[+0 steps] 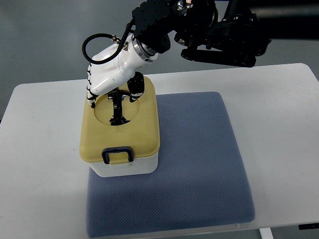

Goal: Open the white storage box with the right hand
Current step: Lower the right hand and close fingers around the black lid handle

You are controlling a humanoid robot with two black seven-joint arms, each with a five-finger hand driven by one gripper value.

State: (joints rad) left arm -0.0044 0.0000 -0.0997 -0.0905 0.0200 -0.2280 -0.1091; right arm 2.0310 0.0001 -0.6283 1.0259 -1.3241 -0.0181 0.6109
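A blue-grey mat [199,169] covers the white tabletop [40,149] before me. The white storage box [124,167] stands on its left edge, tan lid [144,129] latched. My right hand [112,82] hangs over the lid, fingers [91,97] loose, gripping nothing.

We see the box [120,149] under the right hand's fingers [91,94] | box on mat [199,169] | mat on table [40,149] | latch [117,156] nearside of fingers.
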